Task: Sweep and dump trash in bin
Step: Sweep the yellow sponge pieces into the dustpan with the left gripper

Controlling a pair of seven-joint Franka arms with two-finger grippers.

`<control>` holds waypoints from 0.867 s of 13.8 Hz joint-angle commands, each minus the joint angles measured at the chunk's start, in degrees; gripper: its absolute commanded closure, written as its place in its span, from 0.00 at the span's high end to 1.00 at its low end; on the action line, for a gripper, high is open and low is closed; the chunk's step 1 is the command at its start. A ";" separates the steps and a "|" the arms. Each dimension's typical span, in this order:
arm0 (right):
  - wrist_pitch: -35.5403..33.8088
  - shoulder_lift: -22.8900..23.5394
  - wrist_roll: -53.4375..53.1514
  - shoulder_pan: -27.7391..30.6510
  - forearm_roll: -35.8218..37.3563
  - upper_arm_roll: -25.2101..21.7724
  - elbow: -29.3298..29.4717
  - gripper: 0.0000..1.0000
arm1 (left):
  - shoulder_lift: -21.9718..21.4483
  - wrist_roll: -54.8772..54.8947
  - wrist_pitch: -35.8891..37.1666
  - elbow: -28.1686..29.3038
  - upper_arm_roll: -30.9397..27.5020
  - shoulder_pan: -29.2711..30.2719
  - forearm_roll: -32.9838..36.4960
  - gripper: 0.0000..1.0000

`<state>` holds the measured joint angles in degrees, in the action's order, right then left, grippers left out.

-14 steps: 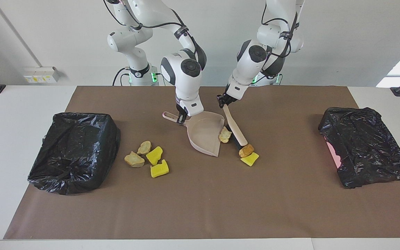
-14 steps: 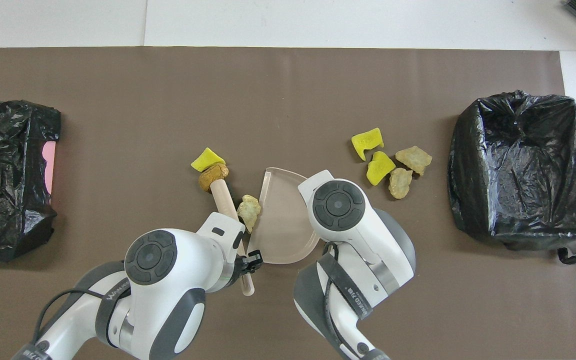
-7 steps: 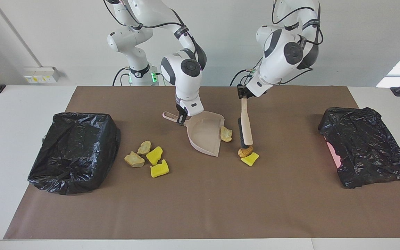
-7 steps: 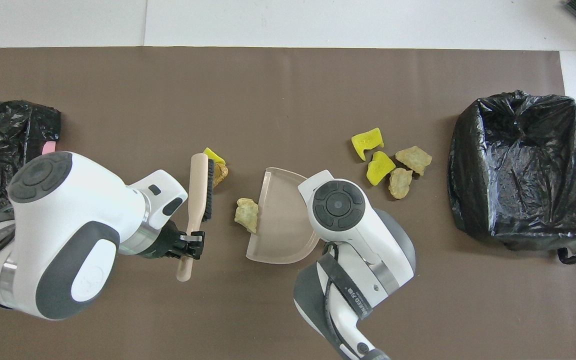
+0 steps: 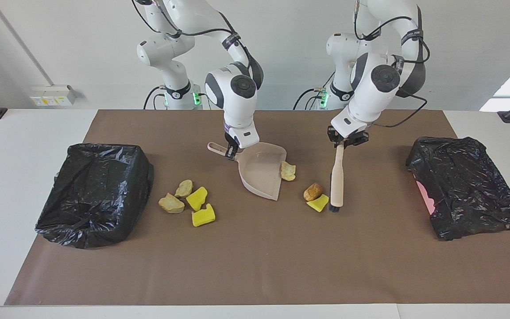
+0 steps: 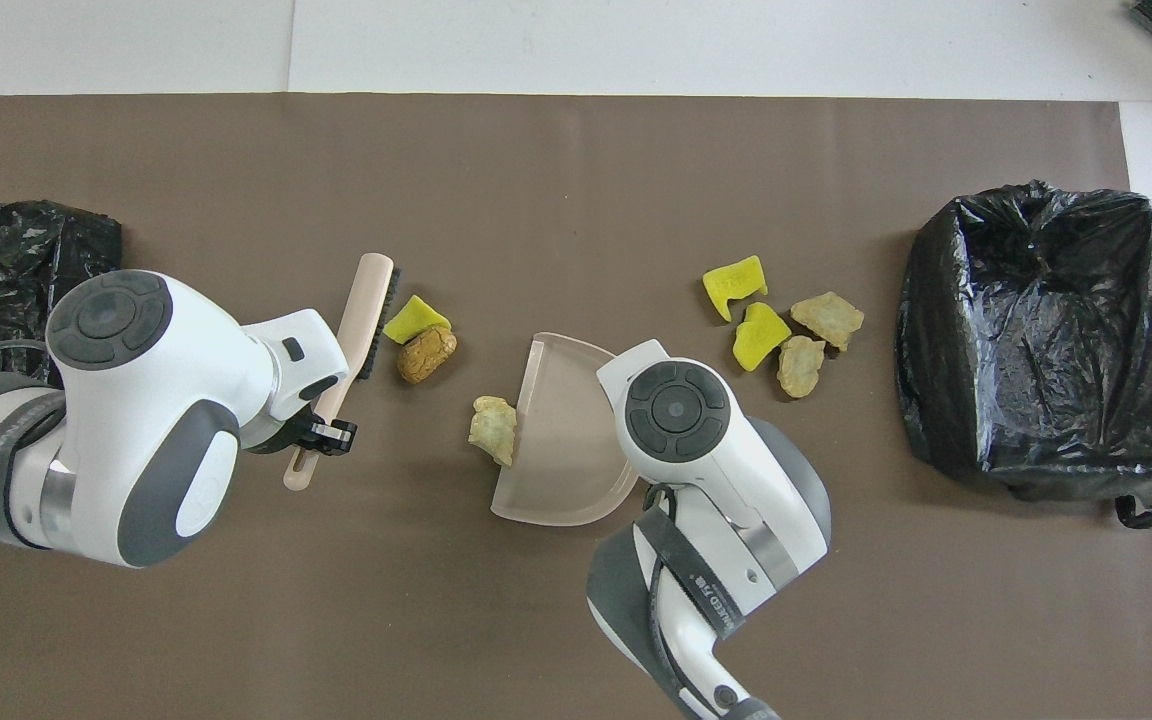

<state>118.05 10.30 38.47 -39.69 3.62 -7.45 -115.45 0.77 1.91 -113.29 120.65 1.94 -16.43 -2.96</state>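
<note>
Now my left hand (image 5: 346,141), pinching the brush (image 5: 336,181), has swung it outboard of the two lumps (image 5: 316,197), ready to sweep toward the dustpan (image 5: 260,173) my right hand (image 5: 233,150) grips

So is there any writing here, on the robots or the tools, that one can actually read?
Black strap on the right arm: white lettering, perhaps "WANEED", too small to be sure.
Black strap on the left arm: lettering, too blurred to read.
Wall sockets: marks too small to read.
Brush, dustpan: no writing seen.
</note>
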 commanded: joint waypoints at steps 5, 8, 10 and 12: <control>1.57 -0.02 -2.26 -0.04 0.95 -0.02 -0.65 0.00 | -1.56 4.68 -5.71 6.43 0.70 1.93 3.92 0.00; 1.57 -0.02 -2.26 -0.04 0.95 -0.02 -0.65 0.00 | -4.01 3.11 -5.44 10.02 0.96 -0.78 3.84 0.00; 1.57 -0.02 -2.26 -0.04 0.95 -0.02 -0.65 0.00 | -5.86 0.21 -5.01 12.32 1.14 -4.12 2.88 0.00; 1.57 -0.02 -2.26 -0.04 0.95 -0.02 -0.65 0.00 | -6.66 -2.34 -5.09 13.12 1.14 -8.51 -1.50 0.00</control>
<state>118.06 10.30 38.45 -39.69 3.62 -7.45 -115.45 -3.06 1.84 -117.34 130.71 3.58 -21.12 -1.68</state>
